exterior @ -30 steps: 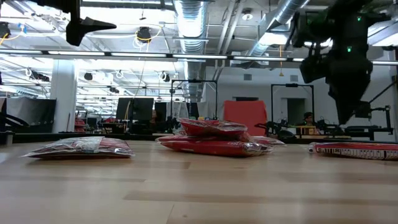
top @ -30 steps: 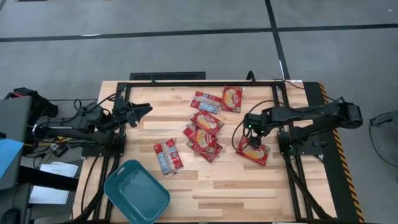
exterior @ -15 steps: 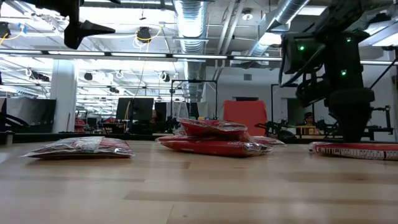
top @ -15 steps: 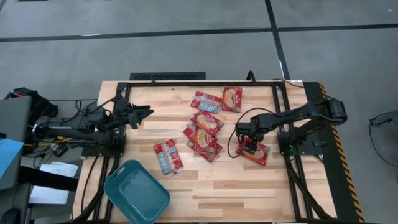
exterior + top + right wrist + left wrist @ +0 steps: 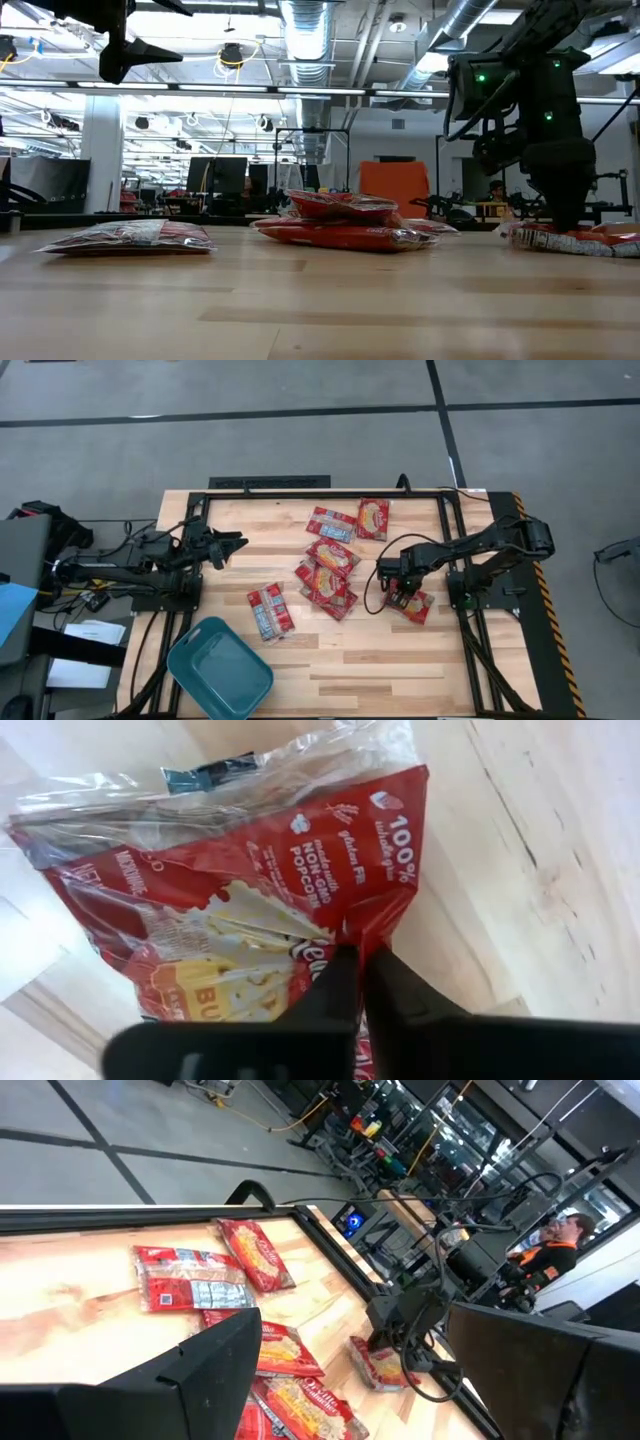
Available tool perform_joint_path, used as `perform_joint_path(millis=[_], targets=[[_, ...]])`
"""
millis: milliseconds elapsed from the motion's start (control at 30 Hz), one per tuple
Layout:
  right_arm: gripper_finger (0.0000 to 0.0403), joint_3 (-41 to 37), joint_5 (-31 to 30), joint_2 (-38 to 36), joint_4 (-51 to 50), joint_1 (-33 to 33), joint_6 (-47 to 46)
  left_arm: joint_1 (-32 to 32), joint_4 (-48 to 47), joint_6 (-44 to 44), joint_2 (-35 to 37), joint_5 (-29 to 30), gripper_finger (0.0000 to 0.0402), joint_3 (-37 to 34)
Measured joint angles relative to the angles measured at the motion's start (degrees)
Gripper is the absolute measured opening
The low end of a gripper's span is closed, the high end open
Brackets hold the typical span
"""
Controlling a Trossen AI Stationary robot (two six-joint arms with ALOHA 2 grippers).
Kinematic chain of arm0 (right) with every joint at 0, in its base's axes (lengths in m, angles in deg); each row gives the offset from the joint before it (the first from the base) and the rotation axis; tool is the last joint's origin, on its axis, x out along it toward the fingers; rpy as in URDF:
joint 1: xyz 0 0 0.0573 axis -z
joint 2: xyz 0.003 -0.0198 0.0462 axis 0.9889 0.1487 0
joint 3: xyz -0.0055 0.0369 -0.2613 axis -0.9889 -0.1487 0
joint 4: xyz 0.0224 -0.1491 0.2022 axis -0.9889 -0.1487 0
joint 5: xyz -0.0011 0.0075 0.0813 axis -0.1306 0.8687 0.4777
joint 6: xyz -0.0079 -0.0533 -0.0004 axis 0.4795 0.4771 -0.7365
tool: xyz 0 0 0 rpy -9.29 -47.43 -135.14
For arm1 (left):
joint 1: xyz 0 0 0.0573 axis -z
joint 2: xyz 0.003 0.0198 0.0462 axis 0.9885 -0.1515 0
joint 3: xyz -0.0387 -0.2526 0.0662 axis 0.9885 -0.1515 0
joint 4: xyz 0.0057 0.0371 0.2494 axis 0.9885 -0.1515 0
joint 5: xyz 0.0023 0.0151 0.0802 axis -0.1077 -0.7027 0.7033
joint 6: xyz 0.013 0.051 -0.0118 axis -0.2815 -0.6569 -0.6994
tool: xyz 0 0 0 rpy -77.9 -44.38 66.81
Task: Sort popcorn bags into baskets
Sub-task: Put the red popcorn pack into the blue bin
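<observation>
From above, the teal-blue rounded plastic bin (image 5: 219,668) sits near the wooden table's (image 5: 330,670) front-left corner, at about 7 o'clock from the table's middle, with nothing in it. Up at 10 o'clock the left gripper (image 5: 236,541) hovers over bare wood with its two dark fingers spread wide and nothing between them; its own wrist camera confirms the broad gap and looks across to the far packets, the other arm and people in the room beyond.

Moving right, a single flat red popcorn packet (image 5: 270,610) lies alone just left of centre. A pile of red popcorn packets (image 5: 327,575) overlaps at the centre, and two more packets (image 5: 350,521) lie at 12 o'clock, touching at their edges. The table-level camera shows what the overhead one cannot: the central pile (image 5: 345,222) is stacked several packets high, while the lone packet (image 5: 128,236) lies flat.

At 3 o'clock the right gripper (image 5: 403,593) is down on the crinkled red-and-cream popcorn bag (image 5: 412,603). Overhead the arm covers the contact. The right wrist camera shows it plainly: the fingers (image 5: 340,995) are pressed nearly together, pinching a fold of the bag (image 5: 250,910). The low camera shows the bag's near end (image 5: 565,240) puckered up off the wood.
</observation>
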Motion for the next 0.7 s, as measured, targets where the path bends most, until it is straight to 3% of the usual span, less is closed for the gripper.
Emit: perform_joint_path(millis=[367,700], targets=[[0.0008,7.5,-0.2,-6.0,-3.8,-0.1,-7.6,0.0,0.1,0.4,0.0,0.0,0.0306,0.0],[0.0004,20.9,-0.3,-7.1,-4.4,-3.5,-16.0,0.0,0.1,0.5,0.0,-0.5,0.0306,0.0]])
